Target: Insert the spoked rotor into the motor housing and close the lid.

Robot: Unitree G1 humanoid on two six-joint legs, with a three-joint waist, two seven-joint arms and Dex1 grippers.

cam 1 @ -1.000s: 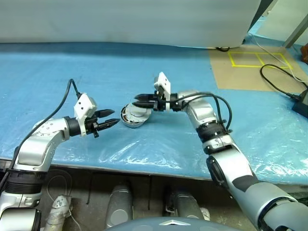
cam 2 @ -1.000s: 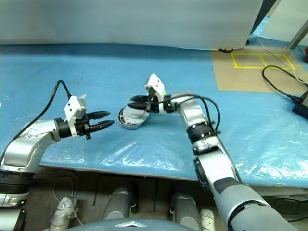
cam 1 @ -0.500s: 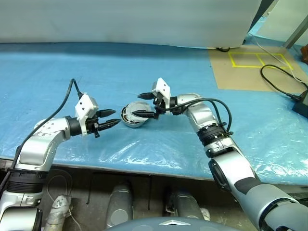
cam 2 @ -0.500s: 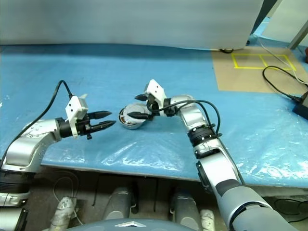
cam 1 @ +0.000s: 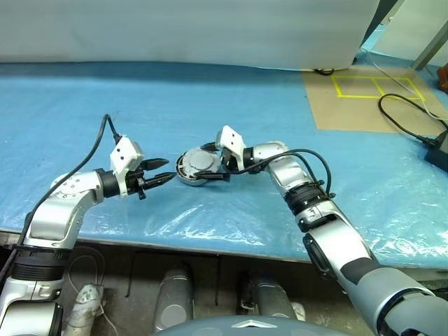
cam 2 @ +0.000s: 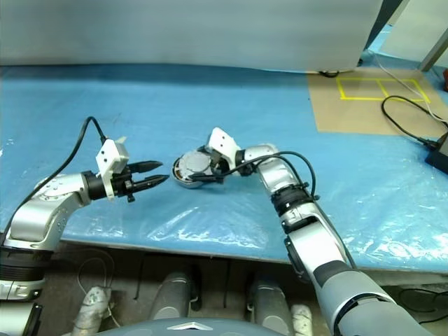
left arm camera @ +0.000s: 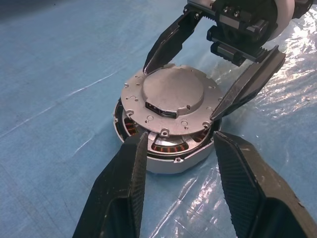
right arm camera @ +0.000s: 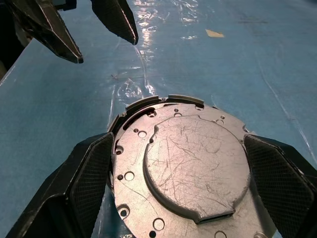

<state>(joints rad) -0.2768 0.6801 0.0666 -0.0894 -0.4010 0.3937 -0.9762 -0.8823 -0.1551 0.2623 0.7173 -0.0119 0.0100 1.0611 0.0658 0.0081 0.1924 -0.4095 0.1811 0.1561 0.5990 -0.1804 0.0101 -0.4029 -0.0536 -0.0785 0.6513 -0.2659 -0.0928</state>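
Left wrist view: lid (left arm camera: 171, 96) askew atop motor housing (left arm camera: 166, 153), mid-desk (cam 1: 210, 91) toward near edge; right hand (left arm camera: 214, 84) released, fingers flanking lid; left hand (cam 1: 164, 170) parted, empty, just beside.

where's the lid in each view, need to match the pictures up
Left eye view: lid left of centre, on the motor housing, between the right gripper fingers.
Right eye view: same place, lid left of centre.
Left wrist view: lid at centre, slightly askew over the copper windings.
Right wrist view: lid low and central.
Shared landmark: the blue sheet under the housing.
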